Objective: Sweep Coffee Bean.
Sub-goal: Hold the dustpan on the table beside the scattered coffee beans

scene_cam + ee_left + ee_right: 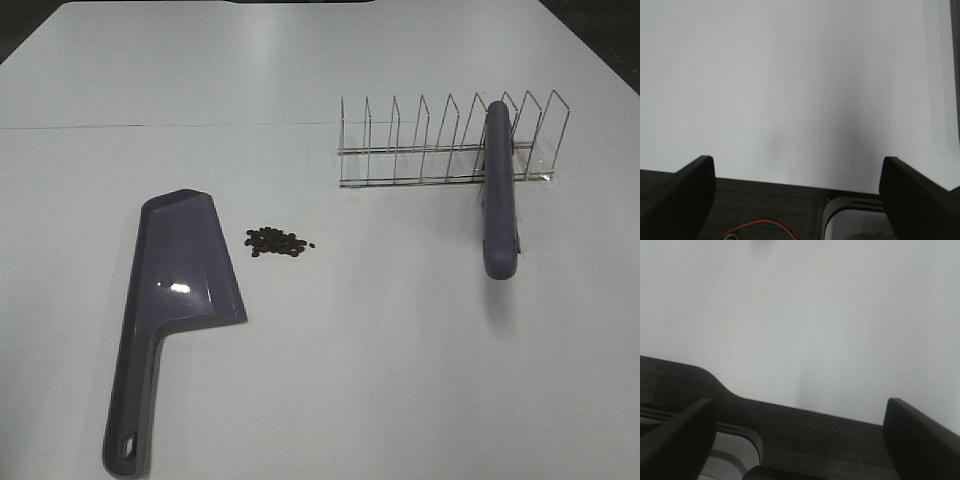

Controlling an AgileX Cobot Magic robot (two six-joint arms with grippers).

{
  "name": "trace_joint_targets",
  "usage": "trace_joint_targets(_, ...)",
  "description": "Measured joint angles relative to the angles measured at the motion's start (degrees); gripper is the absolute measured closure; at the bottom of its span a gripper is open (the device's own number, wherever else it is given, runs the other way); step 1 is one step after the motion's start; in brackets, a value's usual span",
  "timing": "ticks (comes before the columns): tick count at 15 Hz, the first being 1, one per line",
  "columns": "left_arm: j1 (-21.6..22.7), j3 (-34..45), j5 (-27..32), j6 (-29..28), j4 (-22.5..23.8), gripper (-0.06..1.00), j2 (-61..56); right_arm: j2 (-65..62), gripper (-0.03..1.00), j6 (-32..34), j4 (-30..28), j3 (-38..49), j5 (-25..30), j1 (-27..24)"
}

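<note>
A small patch of dark coffee beans (278,241) lies on the white table (380,340), just right of the purple dustpan's scoop. The purple dustpan (170,300) lies flat at the left, handle toward the near edge. A purple brush (499,190) leans in a wire rack (440,145) at the back right, handle end toward the front. Neither arm shows in the high view. My left gripper (797,192) is open and empty over bare table near its edge. My right gripper (800,435) is open and empty, also over bare table near an edge.
The wire rack has several upright dividers and stands on a clear base. A thin seam (160,126) runs across the table at the back. An orange wire (765,226) and dark floor show below the table edge in the left wrist view.
</note>
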Motion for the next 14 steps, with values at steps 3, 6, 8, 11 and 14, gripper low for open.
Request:
trace_joint_targets(3, 0.0, 0.0, -1.6, -0.06, -0.57, 0.13, 0.74, 1.89, 0.18, 0.23, -0.11, -3.61, -0.17, 0.0)
trace_joint_targets(6, 0.0, -1.95, -3.27, 0.69, -2.23, 0.13, 8.48, 9.4, 0.18, 1.2, -0.23, -9.0, -0.29, 0.0)
trace_joint_targets(8, 0.0, -3.38, -3.95, 1.15, -2.52, 0.13, 11.86, 12.38, 0.18, 1.2, -0.23, -10.77, -0.4, 0.0)
trace_joint_targets(11, 0.0, -6.93, -4.24, 1.89, -3.72, 0.13, 18.96, 18.05, 0.19, 1.26, -0.23, -14.67, -0.4, 0.0)
trace_joint_targets(14, 0.0, -9.11, -5.27, 2.41, -6.88, 0.13, 25.44, 21.77, 0.19, 1.26, -0.17, -18.16, -0.46, 0.0)
